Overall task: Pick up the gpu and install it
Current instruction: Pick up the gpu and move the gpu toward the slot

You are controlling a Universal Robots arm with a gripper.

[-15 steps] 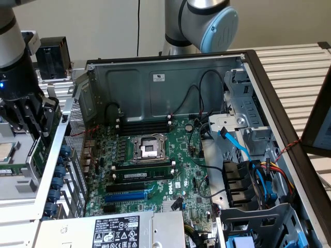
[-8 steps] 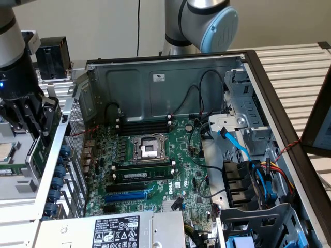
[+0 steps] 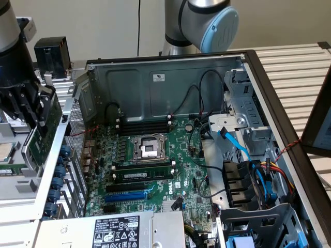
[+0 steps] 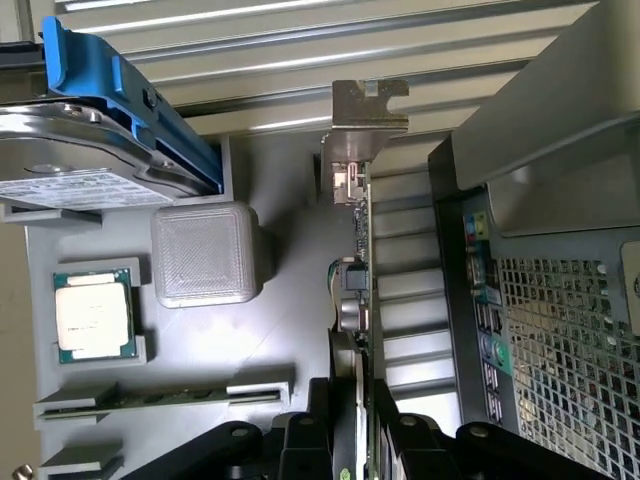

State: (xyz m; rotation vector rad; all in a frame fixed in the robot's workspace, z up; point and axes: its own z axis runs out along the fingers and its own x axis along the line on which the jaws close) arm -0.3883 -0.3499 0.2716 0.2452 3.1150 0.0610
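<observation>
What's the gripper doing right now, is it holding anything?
Gripper: closed on the gpu, which it holds edge-on outside the computer case.

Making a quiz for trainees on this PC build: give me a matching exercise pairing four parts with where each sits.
1 gpu
2 CPU
3 hard drive
4 RAM stick

A in a blue carrier
B held by the hand
C in a square pocket of the tray
D in a long tray slot

Pairs: 1-B, 2-C, 3-A, 4-D
</observation>
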